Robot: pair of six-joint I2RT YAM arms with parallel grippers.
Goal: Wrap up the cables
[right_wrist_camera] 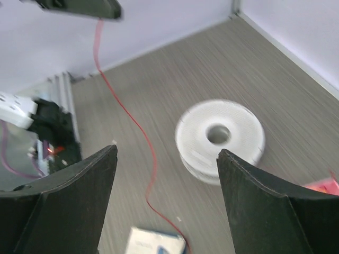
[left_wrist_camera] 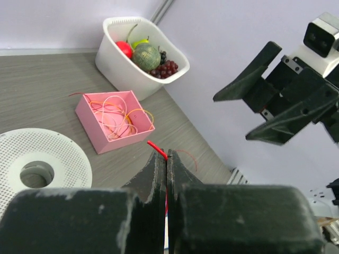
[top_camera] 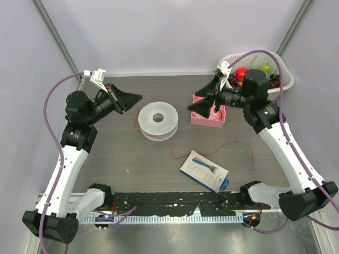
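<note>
**Both arms raised and bent inward, 2 grippers facing each other well apart above the table, with 1 white spool [top_camera: 157, 120] below and between them.**
Left gripper [left_wrist_camera: 166, 156] is pinched tight on the 1 red wire [right_wrist_camera: 97, 42], which drops from its tips past the spool toward 1 blue-and-white packet [top_camera: 204, 170]. Right gripper [right_wrist_camera: 167, 152] is spread wide, holding nothing. The right wrist view is blurred, so the wire's far end is hard to trace. Behind the right gripper are 1 pink box [top_camera: 206, 122] and 1 white basket [top_camera: 286, 79].

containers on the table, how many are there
2: a pink box right of the white spool, holding loose wire loops, and a white basket of fruit in the far right corner. None looks hidden.
</note>
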